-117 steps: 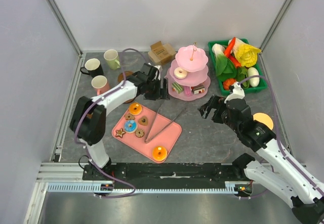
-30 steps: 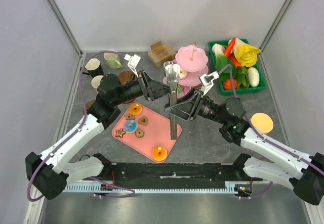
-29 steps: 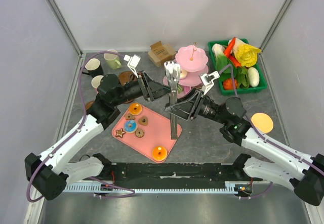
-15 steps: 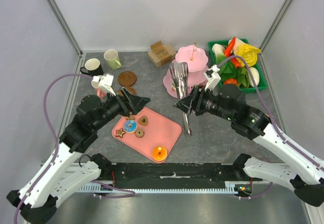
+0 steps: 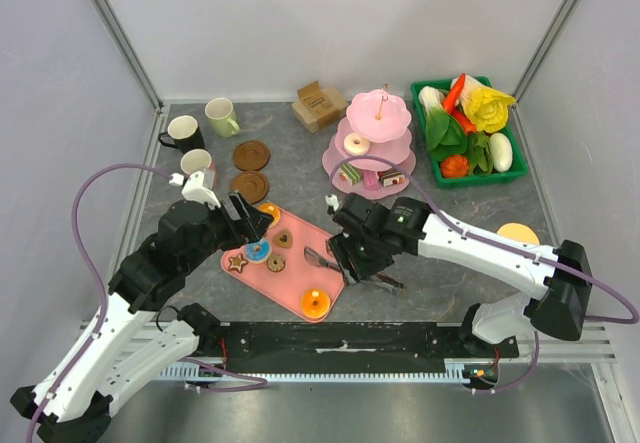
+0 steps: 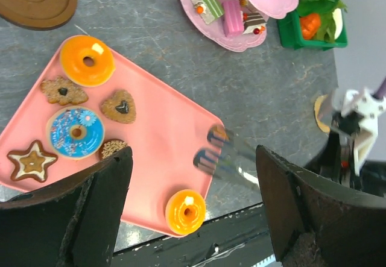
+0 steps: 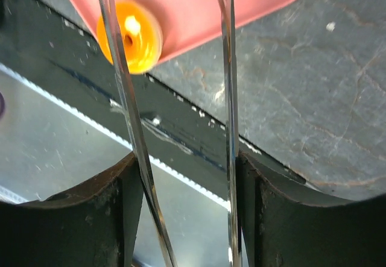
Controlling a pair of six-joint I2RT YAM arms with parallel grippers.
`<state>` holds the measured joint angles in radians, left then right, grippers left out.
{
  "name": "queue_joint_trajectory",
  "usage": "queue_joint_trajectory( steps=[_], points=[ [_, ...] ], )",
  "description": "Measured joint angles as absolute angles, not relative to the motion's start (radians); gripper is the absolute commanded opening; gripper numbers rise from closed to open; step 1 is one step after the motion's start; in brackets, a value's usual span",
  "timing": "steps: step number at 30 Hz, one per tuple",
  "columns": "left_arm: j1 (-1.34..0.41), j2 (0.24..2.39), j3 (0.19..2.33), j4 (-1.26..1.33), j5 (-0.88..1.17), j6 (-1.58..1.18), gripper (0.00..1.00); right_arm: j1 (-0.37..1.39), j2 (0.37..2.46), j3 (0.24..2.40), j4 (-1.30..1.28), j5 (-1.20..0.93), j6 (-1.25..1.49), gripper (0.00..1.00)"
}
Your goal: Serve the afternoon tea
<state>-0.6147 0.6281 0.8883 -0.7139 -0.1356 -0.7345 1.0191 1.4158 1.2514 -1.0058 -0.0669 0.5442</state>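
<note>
Near the lower middle of the overhead view, our right gripper point(image 5: 358, 255) is clamped on a pair of metal tongs point(image 5: 316, 259), its fingers pressing the two blades from outside while the blades stand apart. We judge the tongs are held this way so pastries can be lifted cleanly. Their tips hang over the right edge of the pink tray point(image 5: 292, 275), near the orange donut point(image 7: 129, 35) at its lowest corner but apart from it. How high they hang we cannot tell.

Our left gripper point(image 5: 250, 221) hovers over the tray's upper left end, fingers wide apart and holding nothing. A blue donut point(image 6: 76, 132), a star cookie point(image 6: 30, 160) and a heart cookie point(image 6: 119, 106) lie below it.

The pink tiered stand point(image 5: 372, 153), already carrying a donut and cake slices, sits just up and right of the tray on the surface. The black mug point(image 5: 183, 131), pale green mug point(image 5: 221, 116) and pink mug point(image 5: 197, 163) cluster at upper left beside two brown coasters point(image 5: 251, 154).

We think the left arm crowds the tray's upper end. The green crate of toy vegetables point(image 5: 465, 133) sits well clear.
</note>
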Motion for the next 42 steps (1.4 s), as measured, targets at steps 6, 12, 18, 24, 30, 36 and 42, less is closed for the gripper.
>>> queue_joint_trajectory(
  steps=[6,12,18,24,30,36,42],
  points=[
    [-0.615,0.605,0.872,-0.74,-0.16,-0.733,0.89,1.129,1.421,1.25,-1.086,-0.093,0.521,0.66],
    [-0.615,0.598,0.841,-0.758,-0.163,-0.733,0.89,1.183,1.453,1.25,-1.097,-0.097,0.519,0.66],
    [-0.615,0.595,0.831,-0.768,-0.163,-0.733,0.89,1.185,1.484,1.248,-1.097,-0.096,0.51,0.65],
    [-0.615,0.593,0.828,-0.77,-0.163,-0.733,0.89,1.188,1.494,1.232,-1.098,-0.111,0.501,0.58],
    [-0.615,0.594,0.828,-0.77,-0.163,-0.733,0.92,1.19,1.507,1.223,-1.094,-0.134,0.492,0.45],
    [-0.615,0.597,0.827,-0.77,-0.163,-0.733,0.92,1.19,1.505,1.223,-1.087,-0.126,0.498,0.36],
    [-0.615,0.603,0.827,-0.77,-0.163,-0.733,0.93,1.19,1.476,1.234,-1.08,-0.052,0.527,0.34]
  ],
)
